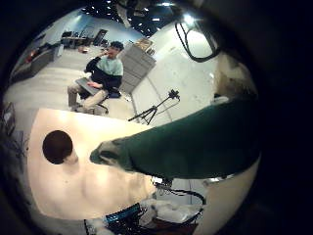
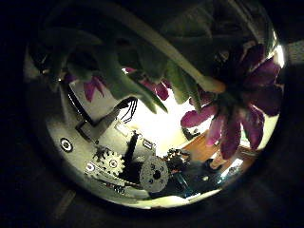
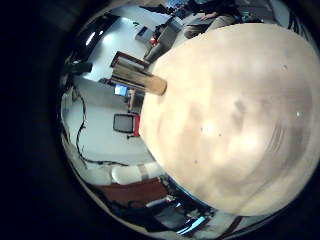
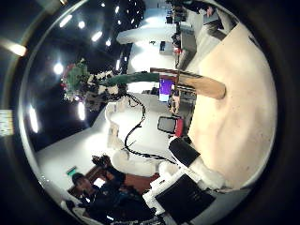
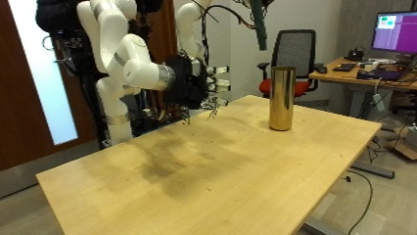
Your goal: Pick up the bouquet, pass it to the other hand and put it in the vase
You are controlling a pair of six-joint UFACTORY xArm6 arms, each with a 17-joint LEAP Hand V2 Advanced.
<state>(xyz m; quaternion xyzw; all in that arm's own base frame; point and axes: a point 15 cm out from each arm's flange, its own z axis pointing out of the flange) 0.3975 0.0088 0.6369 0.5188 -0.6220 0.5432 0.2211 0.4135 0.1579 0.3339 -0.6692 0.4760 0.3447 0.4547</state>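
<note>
In the outside view a tall golden vase (image 5: 280, 98) stands upright on the wooden table (image 5: 221, 171) near its far edge. The bouquet's dark green wrap (image 5: 258, 24) hangs stem end down from the view's top, above the vase and a little to the side of my right hand. The left hand is out of that view. The left little finger side palm view shows the wrap (image 1: 186, 142) close across the palm and the vase's mouth (image 1: 57, 147) below. The left thumb side palm view shows purple flowers (image 2: 233, 104) close up. My right hand (image 5: 196, 83) is open over the table, away from the vase.
An office chair (image 5: 298, 49) and a desk with a monitor (image 5: 395, 29) stand behind the table. The right little finger side palm view shows the vase (image 3: 140, 75) on the table, and the right thumb side palm view shows the vase (image 4: 202, 84) and the distant bouquet (image 4: 80, 80).
</note>
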